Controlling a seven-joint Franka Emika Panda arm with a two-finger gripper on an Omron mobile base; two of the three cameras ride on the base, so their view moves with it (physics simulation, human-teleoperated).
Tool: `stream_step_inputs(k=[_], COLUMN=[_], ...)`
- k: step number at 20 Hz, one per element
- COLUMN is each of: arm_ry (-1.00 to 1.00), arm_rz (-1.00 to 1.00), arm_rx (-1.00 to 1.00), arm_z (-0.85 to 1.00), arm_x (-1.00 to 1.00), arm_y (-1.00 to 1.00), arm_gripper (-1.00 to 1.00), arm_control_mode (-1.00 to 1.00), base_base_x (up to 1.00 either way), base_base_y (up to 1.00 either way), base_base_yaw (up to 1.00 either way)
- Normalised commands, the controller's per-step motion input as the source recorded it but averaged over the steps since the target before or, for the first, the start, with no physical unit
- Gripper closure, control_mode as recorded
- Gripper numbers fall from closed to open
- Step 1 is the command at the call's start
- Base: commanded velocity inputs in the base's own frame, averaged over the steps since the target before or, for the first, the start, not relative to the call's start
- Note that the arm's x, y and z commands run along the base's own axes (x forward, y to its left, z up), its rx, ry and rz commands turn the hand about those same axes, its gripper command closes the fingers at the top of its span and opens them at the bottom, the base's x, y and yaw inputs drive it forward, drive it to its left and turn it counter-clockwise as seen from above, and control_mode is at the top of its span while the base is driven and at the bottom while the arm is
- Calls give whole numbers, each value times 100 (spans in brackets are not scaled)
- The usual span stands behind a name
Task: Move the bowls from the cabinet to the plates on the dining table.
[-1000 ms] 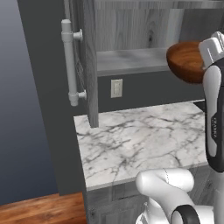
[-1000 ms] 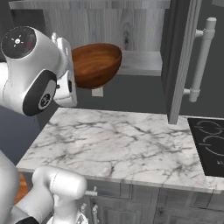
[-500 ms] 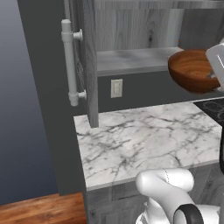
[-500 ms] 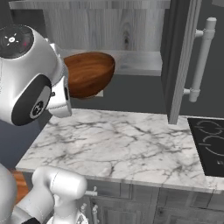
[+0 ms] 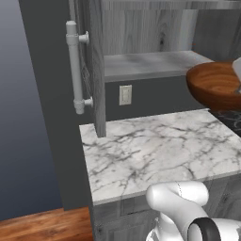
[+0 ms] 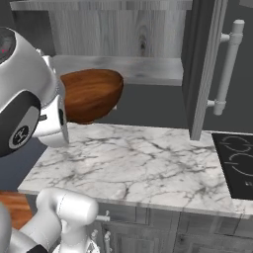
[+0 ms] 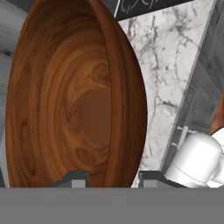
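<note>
- The gripper is closed partway on the rim of the wooden bowl, one dark tip inside the wall, one outside.
- The bowl is deep, glossy, reddish-brown with swirling grain, carried in the air just ahead of the hand.
- Below the hand lies a white marble counter with grey veins.
- Beyond it stands the grey woodgrain cabinet, door open, silver bar handle.
- Since half a second ago the bowl has swung further from the shelf.
</note>
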Motion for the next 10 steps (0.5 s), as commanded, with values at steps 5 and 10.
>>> stream_step_inputs(k=[5, 10], arm_ry=[1, 0], arm_rz=[-1, 0], arm_rx=[1, 0], arm_z=[0, 0], arm_x=[-27, 0], arm_y=[0, 0], arm_gripper=[100, 100], arm_control_mode=[100, 100], base_base_x=[-17, -48], base_base_y=[0, 0], base_base_yaw=[0, -4])
